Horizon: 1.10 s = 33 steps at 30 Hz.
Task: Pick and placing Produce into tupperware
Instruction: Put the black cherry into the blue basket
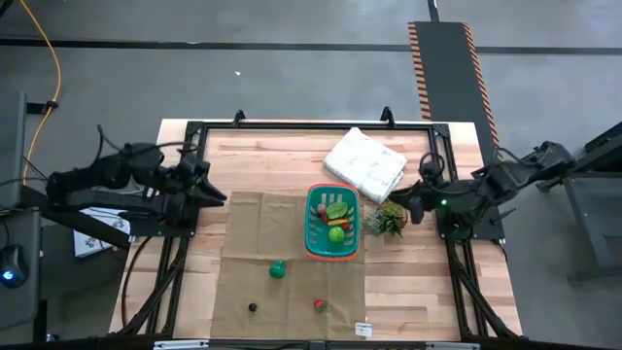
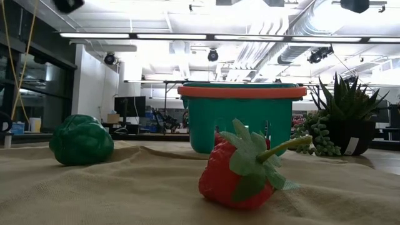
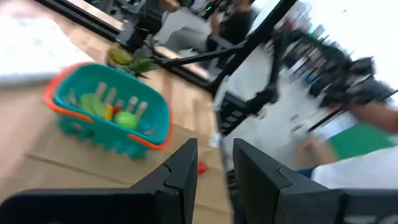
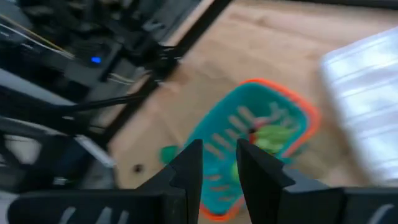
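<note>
Hovering at the counter's left edge, the left claw is seen with a narrow gap between its fingers and nothing held; the right claw, equally empty and barely parted, hangs just beyond the spiky plant. Between both claws sits the teal basket, holding green pieces. Nearer, a strawberry and a green vegetable are shown large only in the low view. No legible writing is seen.
</note>
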Each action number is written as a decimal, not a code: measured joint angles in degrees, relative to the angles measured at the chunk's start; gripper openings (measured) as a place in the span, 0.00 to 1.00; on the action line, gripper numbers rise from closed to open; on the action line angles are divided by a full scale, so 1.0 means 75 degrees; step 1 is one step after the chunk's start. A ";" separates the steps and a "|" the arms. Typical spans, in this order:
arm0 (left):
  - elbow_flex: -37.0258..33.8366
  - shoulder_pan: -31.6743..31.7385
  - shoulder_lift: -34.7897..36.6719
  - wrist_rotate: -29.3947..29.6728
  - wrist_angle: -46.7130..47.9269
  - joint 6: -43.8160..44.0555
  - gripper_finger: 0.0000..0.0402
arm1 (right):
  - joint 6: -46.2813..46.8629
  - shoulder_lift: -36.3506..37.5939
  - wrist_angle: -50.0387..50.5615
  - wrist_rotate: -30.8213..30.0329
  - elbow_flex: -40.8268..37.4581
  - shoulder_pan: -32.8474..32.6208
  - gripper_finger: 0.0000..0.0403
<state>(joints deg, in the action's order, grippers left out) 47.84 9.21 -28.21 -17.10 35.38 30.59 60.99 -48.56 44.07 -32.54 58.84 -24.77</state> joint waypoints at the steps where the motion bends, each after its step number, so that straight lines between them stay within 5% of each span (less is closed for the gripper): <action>1: -0.0440 0.0000 0.0376 -0.0083 -0.0280 0.0306 0.22 | 0.0077 -0.0038 -0.0370 0.0114 -0.0148 0.0000 0.22; 8: -0.2312 0.0000 0.2140 -0.0608 -0.1142 0.2046 0.22 | 0.0461 -0.0674 -0.2250 0.1095 -0.0538 -0.0003 0.22; 19: -0.2385 -0.0041 0.2362 -0.1248 -0.1295 0.2492 0.22 | 0.0512 -0.1746 -0.3120 0.1817 -0.0538 -0.0607 0.22; 26: -0.2411 -0.1048 0.2287 -0.0077 -0.1475 0.2647 0.22 | 0.1003 -0.1979 -0.3251 0.0648 -0.0538 -0.1703 0.22; 33: -0.3015 -0.3063 0.1543 0.1535 -0.3247 0.2766 0.22 | 0.1352 -0.2017 -0.3447 -0.0299 -0.0538 -0.2442 0.22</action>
<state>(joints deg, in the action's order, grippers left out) 25.23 -13.76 -16.64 -5.59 11.03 51.33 71.13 -63.68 18.22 -34.78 54.81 -43.09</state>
